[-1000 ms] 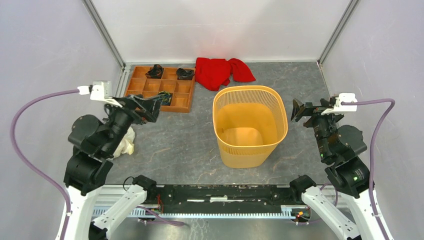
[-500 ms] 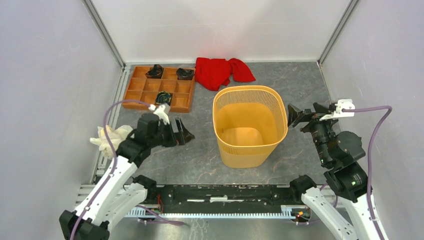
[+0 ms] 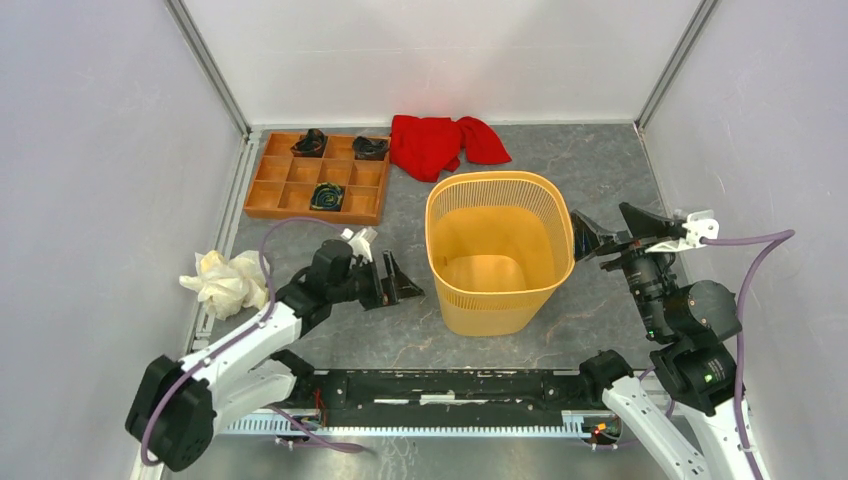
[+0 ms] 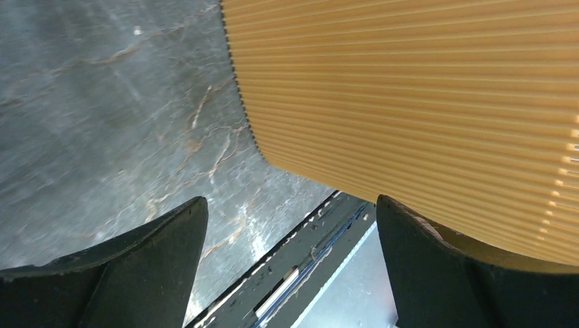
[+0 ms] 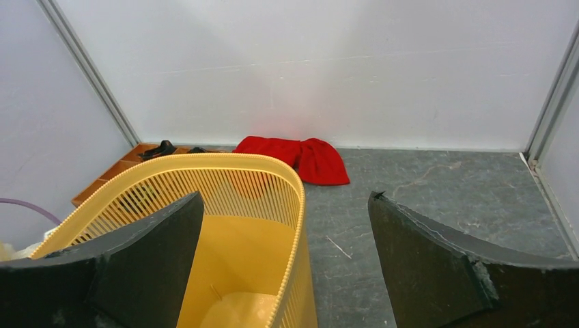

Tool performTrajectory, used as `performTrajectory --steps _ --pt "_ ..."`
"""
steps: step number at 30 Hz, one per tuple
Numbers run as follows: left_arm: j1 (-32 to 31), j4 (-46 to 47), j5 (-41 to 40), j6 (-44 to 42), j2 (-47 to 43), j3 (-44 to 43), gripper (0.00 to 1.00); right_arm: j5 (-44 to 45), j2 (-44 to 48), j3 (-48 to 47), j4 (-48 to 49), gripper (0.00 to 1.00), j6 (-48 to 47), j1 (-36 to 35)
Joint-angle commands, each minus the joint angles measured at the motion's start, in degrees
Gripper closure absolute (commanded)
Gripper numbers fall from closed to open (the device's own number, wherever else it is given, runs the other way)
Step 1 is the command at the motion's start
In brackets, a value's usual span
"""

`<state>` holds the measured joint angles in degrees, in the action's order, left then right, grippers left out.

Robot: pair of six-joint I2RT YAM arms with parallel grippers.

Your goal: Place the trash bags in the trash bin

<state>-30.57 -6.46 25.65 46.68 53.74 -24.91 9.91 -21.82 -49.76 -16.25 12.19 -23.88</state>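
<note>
Top: the crumpled bag (image 3: 222,282) lies at the surface (image 3: 585,160)'s left edge, well apart from the bin (image 3: 500,308). The left pincer (image 3: 392,281) gapes empty near the bin's left wall. The right pincer (image 3: 610,228), spread empty, is beside its right rim. Wrist views: both pincers frame the bin.

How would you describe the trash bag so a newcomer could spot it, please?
From the yellow bin in the middle, look far left, nearer than the wooden tray. The bag is the crumpled cream-white lump there, unlike the red cloth at the back.
</note>
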Motion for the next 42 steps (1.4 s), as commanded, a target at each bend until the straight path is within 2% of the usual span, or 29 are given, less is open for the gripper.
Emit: performTrajectory --steps 1,12,19,23,26,29,31,34,38,42 --pt "-4.2 11.4 -0.4 4.5 5.0 -1.3 0.02 -1.4 0.6 -0.4 2.6 0.02 0.3 0.2" --pt "-17.1 15.9 -8.3 3.5 21.7 -12.7 0.00 -1.2 0.9 -1.1 2.9 0.02 -0.8 0.2" --pt "-21.0 24.7 -4.7 6.1 38.6 -24.3 0.00 -0.1 1.4 -2.3 1.2 0.02 -2.1 0.2" --pt "-21.3 24.9 -4.1 6.0 47.2 -31.4 0.00 1.2 1.9 -2.2 1.0 0.02 -3.1 0.2" --pt "-21.3 24.7 -3.7 5.7 49.5 -33.7 0.00 1.8 1.4 -2.9 0.4 0.02 -4.2 0.2" --pt "-21.2 21.9 -7.4 3.3 46.6 -31.5 0.00 2.4 1.1 -2.9 0.0 0.02 -4.9 0.2" --pt "-21.2 15.8 -13.3 -0.1 42.7 -29.7 0.00 2.7 1.4 -2.1 0.3 0.02 -5.0 0.2" --pt "-21.0 0.7 -26.1 -5.1 35.7 -27.9 0.00 2.7 2.2 0.3 1.6 0.02 -5.0 0.2" --pt "-20.2 -21.8 -52.2 -6.5 27.5 -27.5 0.00 2.3 2.5 3.0 4.2 0.02 -4.7 0.2" --pt "-17.0 -43.4 -80.2 2.2 22.5 -27.1 0.00 1.5 2.1 4.7 6.0 0.02 -4.4 0.2"
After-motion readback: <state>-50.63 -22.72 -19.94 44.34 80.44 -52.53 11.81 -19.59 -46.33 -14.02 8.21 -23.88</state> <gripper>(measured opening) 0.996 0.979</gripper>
